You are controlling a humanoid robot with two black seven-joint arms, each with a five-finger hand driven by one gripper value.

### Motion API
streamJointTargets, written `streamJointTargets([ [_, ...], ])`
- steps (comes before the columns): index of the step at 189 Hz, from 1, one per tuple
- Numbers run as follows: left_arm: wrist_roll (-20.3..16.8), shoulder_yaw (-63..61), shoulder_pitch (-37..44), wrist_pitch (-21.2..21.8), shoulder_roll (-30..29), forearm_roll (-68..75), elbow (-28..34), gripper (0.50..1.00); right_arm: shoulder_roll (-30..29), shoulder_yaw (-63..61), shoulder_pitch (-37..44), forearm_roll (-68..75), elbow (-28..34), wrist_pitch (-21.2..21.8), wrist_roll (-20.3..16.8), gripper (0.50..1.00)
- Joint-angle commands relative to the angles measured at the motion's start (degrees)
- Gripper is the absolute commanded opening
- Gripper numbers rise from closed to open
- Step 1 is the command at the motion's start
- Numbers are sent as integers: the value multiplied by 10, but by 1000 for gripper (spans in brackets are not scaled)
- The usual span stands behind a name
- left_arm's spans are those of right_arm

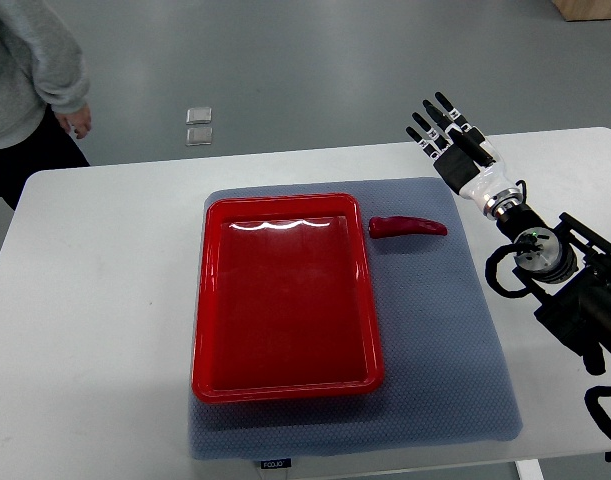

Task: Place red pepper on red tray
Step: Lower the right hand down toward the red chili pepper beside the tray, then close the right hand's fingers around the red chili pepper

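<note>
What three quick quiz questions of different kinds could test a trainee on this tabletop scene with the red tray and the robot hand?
1. True or false: the small red pepper already lies inside the rectangular red plastic tray.
2. Multiple choice: where is the robot's right hand compared with the pepper? A) closed around it B) beyond it and to its right, fingers spread, apart from it C) resting in the tray
3. Fill in: the tray and pepper both sit on a grey-blue ____ laid over the white table.

Key: 1 false, since the pepper lies just outside the tray's right rim near its far corner; 2 B; 3 mat.
</note>
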State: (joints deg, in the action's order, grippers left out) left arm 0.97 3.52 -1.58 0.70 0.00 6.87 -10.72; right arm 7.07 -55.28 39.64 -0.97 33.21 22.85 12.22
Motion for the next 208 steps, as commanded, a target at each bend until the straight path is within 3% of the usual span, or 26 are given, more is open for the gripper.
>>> streamJointTargets([
  [1,0,0,0,0,0,0,0,1000,-1,0,0,0,0,0,0,913],
  [48,0,1,0,0,0,1,0,1000,3,4,4,-3,0,7,-2,913],
  [69,0,1,0,0,0,0,1,1000,45,82,36,-145,0,47,-2,913],
  [116,0,-1,0,0,0,1,-1,1000,144,160,76,-519,61,40,7,911],
  [126,0,-1,0,0,0,1,-1,1000,144,160,76,-519,61,40,7,911],
  [127,0,-1,0,0,0,1,-1,1000,156,163,80,-593,82,20,15,909],
  [129,0,-1,0,0,0,1,-1,1000,158,163,81,-610,85,13,18,909],
  [153,0,-1,-1,0,0,1,-1,1000,160,179,80,-736,110,-47,37,903],
  [208,0,0,-1,0,0,0,0,1000,145,296,71,-761,113,-183,52,901],
])
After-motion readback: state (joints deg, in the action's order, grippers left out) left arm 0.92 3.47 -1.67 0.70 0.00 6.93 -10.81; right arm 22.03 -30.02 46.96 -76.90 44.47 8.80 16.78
